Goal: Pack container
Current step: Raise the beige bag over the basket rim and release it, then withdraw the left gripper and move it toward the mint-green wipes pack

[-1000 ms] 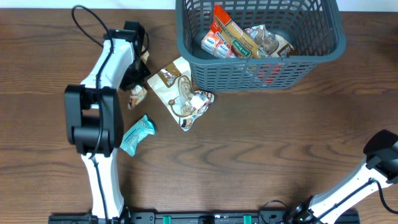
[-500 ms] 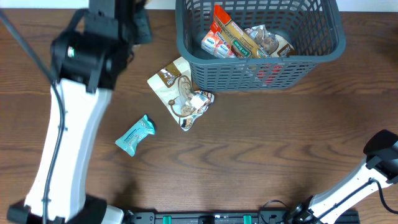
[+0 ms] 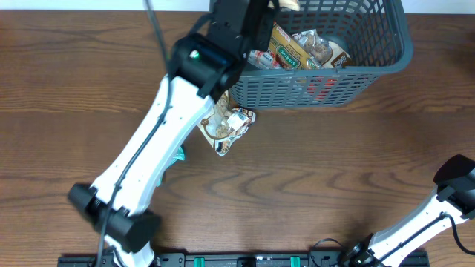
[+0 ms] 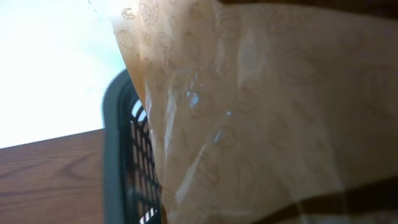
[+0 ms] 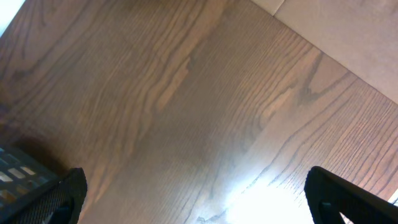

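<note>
The container [image 3: 371, 70] is set at the far edge of the table [image 3: 334, 185], with snack packets [image 3: 297, 48] already lying inside. A tan packet [image 4: 261, 112] is held above the rim on the side of the left arm [image 3: 159, 148], pinched narrowly by the left fingers, which are hidden behind it. If released too soon, it could be caught on that rim or dropped outside. The right fingers [image 5: 62, 193] are spread wide, well apart from everything.
</note>
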Robot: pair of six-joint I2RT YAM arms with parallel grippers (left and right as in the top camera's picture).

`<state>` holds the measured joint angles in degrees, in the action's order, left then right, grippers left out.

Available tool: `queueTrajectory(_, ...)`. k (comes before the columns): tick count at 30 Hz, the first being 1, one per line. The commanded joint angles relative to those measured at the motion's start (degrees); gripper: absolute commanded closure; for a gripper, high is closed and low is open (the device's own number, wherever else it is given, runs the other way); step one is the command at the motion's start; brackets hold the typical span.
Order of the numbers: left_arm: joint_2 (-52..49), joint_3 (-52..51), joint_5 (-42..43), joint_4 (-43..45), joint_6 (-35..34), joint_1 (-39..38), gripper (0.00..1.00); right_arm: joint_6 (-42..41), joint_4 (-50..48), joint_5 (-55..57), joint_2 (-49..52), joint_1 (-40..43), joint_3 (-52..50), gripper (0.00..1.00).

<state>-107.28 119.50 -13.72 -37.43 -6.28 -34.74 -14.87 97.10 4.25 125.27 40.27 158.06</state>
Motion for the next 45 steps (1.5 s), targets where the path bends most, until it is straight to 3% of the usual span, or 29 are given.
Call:
queueTrajectory(1, -2.47, 0.52, -0.74, 2.47, 0.90, 0.24, 0.94, 0.33, 0.17, -0.22, 0.02, 0.15, 0.11, 0.01)
queueTrajectory(19, -15.98, 0.48, 4.26, -0.59, -1.73, 0.26, 0.94, 0.33, 0.17, -0.22, 0.02, 0.15, 0.11, 0.01)
queueTrajectory(21, -16.06, 0.48, 4.28, -1.09, -1.70, 0.26, 0.85, 0.33, 0.17, -0.22, 0.00, 0.15, 0.11, 0.01)
queueTrajectory(23, -16.04, 0.48, 4.26, -1.09, -1.70, 0.26, 0.62, 0.33, 0.17, -0.22, 0.02, 0.15, 0.11, 0.01)
queueTrajectory(28, -15.93, 0.48, 4.24, -1.05, -1.64, 0.26, 0.27, 0.33, 0.17, -0.22, 0.02, 0.15, 0.11, 0.01)
queueTrajectory(32, -15.47, 0.50, 3.52, -0.70, 0.87, 0.28, 0.21, 0.33, 0.17, -0.22, 0.02, 0.15, 0.11, 0.01)
queueTrajectory(45, -0.31, 8.79, -14.40, -0.90, 4.13, 0.50, 0.20, 0.33, 0.17, -0.22, 0.02, 0.15, 0.11, 0.01)
